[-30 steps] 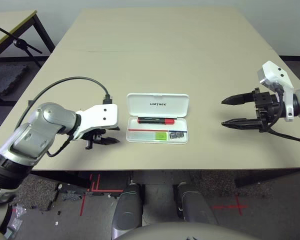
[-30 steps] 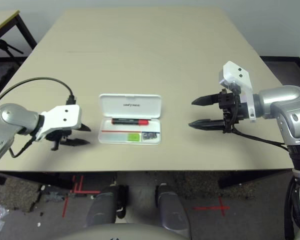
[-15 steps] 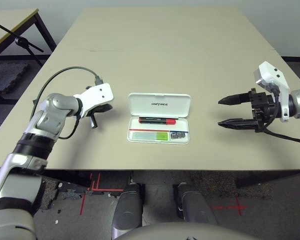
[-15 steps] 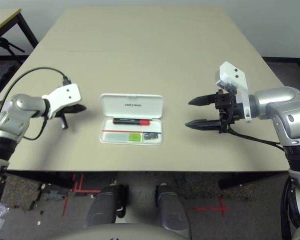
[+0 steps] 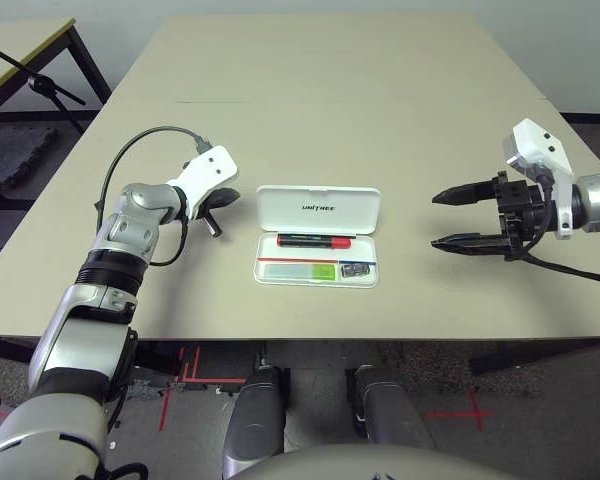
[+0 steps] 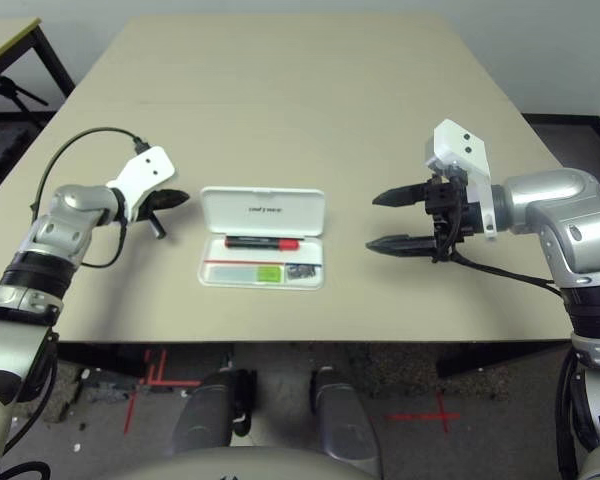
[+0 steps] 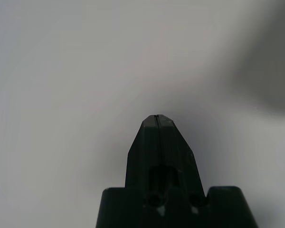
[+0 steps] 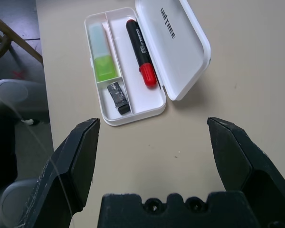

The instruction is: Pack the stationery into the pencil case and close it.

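- Left eye view is showing the pencil case [image 5: 317,236] lying open near the middle of the bench [image 5: 330,90], its lid folded back toward 12 o'clock and tilted up.
- Inside the tray, the red marker [image 5: 313,241] is lying lengthwise along the side nearest the lid, its red part pointing toward 3 o'clock.
- Below it, the pale green highlighter [image 5: 310,271] is lying parallel, its bright green cap toward 3 o'clock.
- At 3 o'clock of the highlighter, the dark grey metallic piece [image 5: 354,269] is sitting in the tray's corner.
- At 9 o'clock of the case, the left pincer [image 5: 215,206] is hovering just beside the lid, clenched with nothing in it; its fingers [image 7: 156,142] are pressing together.
- At 3 o'clock, well apart from the case, the right pincer [image 5: 458,217] is hanging released, jaws spread wide and pointing toward the case.
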